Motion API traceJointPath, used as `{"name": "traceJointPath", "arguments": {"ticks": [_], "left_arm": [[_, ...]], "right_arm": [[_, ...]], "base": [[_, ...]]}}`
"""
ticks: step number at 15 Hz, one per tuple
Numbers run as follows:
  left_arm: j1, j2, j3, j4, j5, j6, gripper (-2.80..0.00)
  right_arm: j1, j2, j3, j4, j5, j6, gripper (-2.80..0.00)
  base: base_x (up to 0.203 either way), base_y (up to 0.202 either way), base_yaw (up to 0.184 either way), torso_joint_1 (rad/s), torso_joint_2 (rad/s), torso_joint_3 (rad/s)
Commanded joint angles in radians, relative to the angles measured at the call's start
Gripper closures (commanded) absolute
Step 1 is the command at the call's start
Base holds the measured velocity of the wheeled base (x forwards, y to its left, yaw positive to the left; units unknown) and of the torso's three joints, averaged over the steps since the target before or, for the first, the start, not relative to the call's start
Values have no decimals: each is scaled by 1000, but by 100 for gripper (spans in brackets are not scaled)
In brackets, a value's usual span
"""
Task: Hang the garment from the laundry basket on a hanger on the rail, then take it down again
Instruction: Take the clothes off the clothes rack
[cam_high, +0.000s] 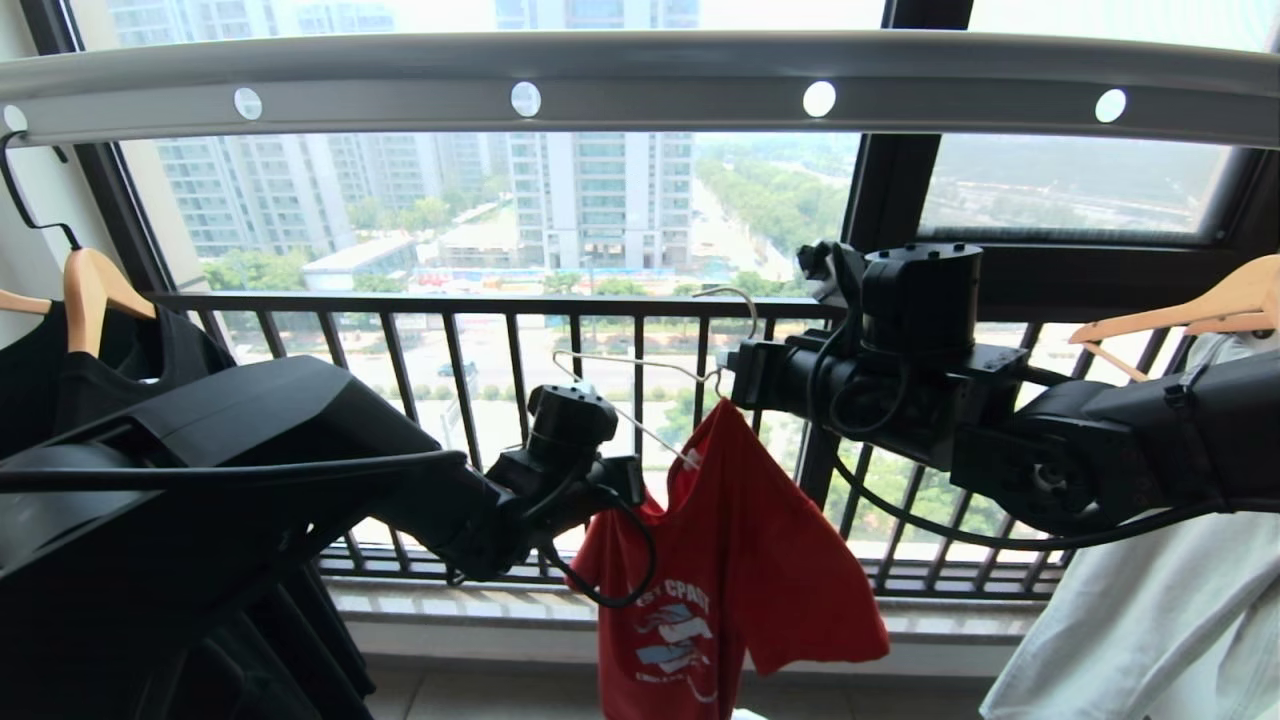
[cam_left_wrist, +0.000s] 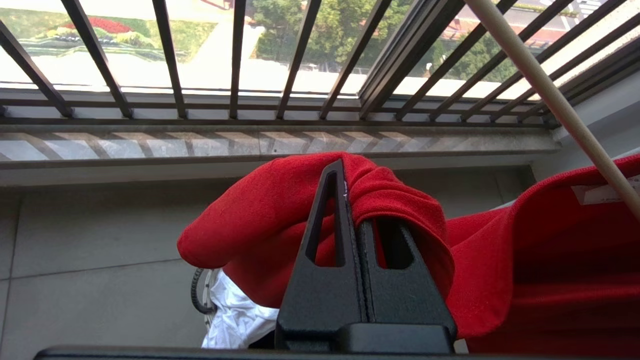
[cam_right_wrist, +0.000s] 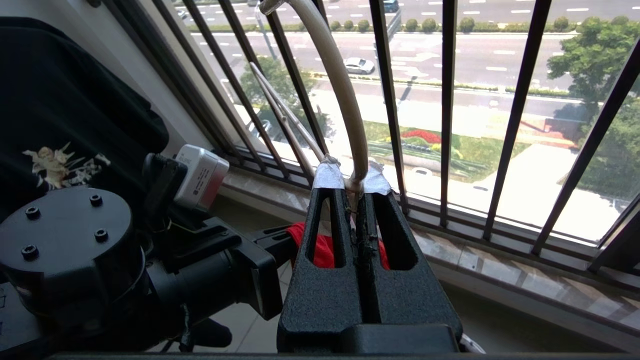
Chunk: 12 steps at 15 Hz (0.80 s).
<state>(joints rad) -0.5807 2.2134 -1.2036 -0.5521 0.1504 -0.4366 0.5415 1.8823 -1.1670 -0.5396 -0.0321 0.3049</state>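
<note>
The red garment (cam_high: 740, 560) hangs below the rail (cam_high: 640, 80), in front of the window. One arm of the white wire hanger (cam_high: 640, 370) runs into its collar. My right gripper (cam_right_wrist: 352, 175) is shut on the hanger's (cam_right_wrist: 340, 85) twisted neck and holds it up, well under the rail. My left gripper (cam_left_wrist: 350, 200) is shut on a fold of the garment (cam_left_wrist: 250, 220) near the collar, just left of the hanger wire (cam_left_wrist: 550, 95). Below the fold shows a dark handle of the laundry basket (cam_left_wrist: 196, 292), with white cloth beside it.
On the left of the rail a wooden hanger (cam_high: 90, 290) carries a black T-shirt (cam_high: 60, 390). On the right another wooden hanger (cam_high: 1180, 310) carries a white shirt (cam_high: 1150, 620). The dark barred window railing (cam_high: 500, 300) stands close behind the grippers.
</note>
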Motion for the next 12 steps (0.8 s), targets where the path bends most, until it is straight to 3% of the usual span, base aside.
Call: {"name": "traceJointPath", "arguments": {"ticks": [1,4,12], "left_arm": [[-35,-18,27,-3,1,-1,0],[-65,-39,61,-5,-32,-1,0],[-78,-102,102,-5,-108,-10,0]], "right_arm": [[0,-2,1,-3,0,5,0],[0,-2,-16,-2,0,71,0],[-6,-2,-34,-3,-5,85,0]], "base": [[0,0,0,0,0,0],[0,0,0,0,0,0],[0,0,0,0,0,0]]}}
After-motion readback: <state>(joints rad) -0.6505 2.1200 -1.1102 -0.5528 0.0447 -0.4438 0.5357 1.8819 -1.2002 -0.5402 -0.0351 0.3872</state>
